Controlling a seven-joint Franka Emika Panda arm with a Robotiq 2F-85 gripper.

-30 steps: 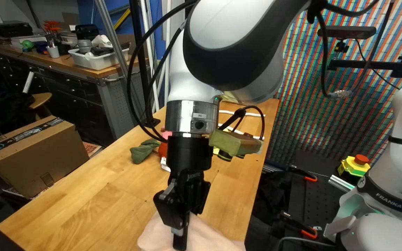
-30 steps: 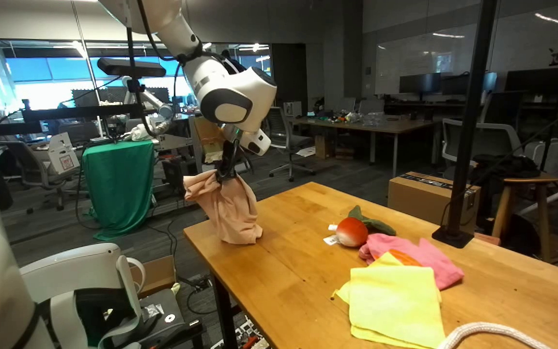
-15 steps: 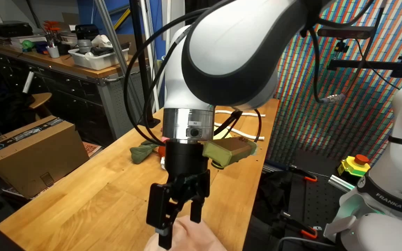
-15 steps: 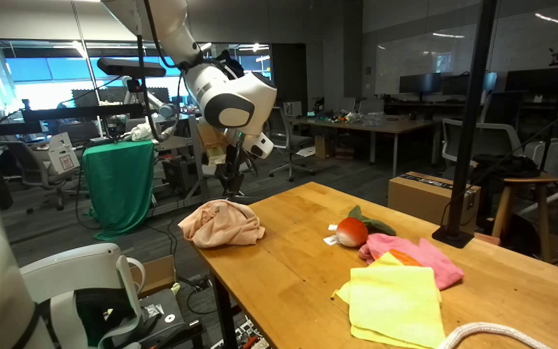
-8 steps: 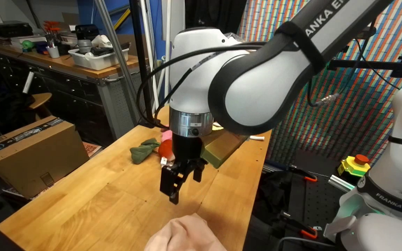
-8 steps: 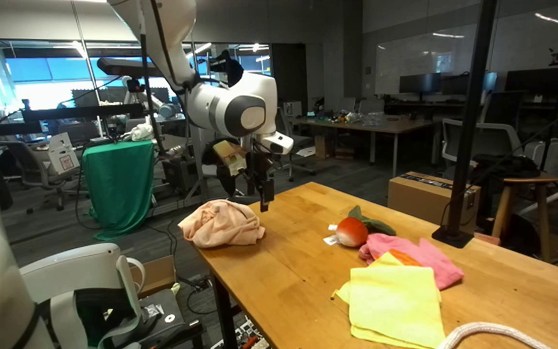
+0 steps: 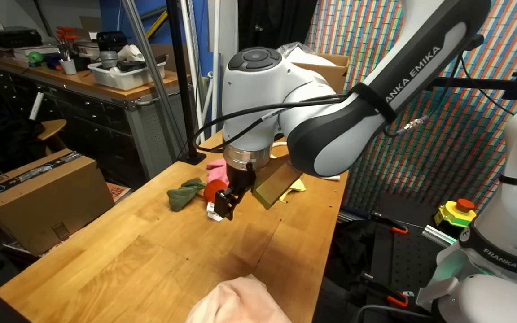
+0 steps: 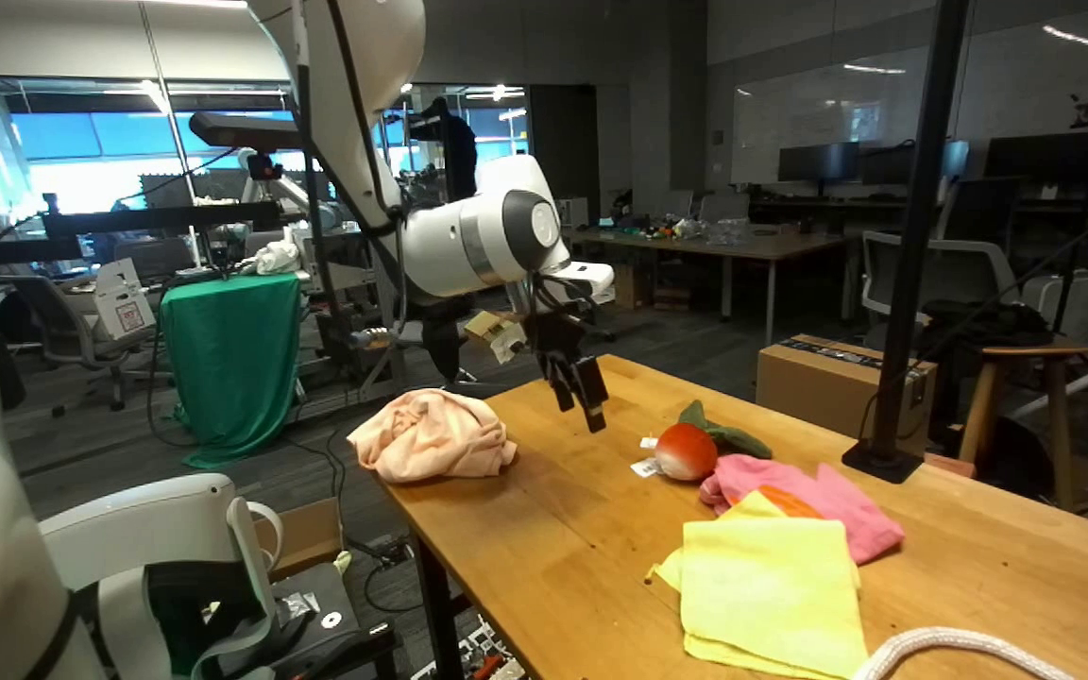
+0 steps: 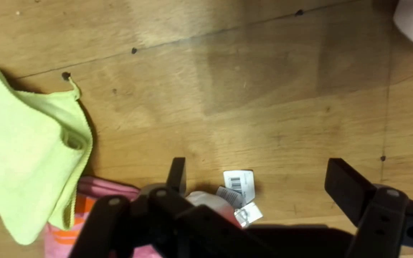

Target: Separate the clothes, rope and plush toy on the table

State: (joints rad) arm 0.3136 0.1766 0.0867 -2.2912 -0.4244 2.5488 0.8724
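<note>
"In an exterior view, what's closest?"
"The white rope (image 8: pixel 960 639), in the lower right corner of the frame, on the table (image 8: pixel 591 595). The yellow cloth (image 8: pixel 771 590) is right by it."
"Do they touch?"
"I can't tell. The yellow one covers a bit of the pink cloth (image 8: pixel 841 508)."
"And the peach cloth (image 8: pixel 435 439)?"
"All scrunched up at the table's corner, left of the middle, well apart from the rest."
"Where's the plush toy (image 8: pixel 686 450)?"
"Right next to the pink cloth, a bit right of the middle."
"And the gripper (image 8: pixel 580 414)?"
"It hangs over the table, between the peach cloth and the toy. In the wrist view its fingers (image 9: pixel 350 191) are spread wide, with just air between."
"And farther back?"
"A brown box (image 8: pixel 818 387), behind the table, at the right."
</note>
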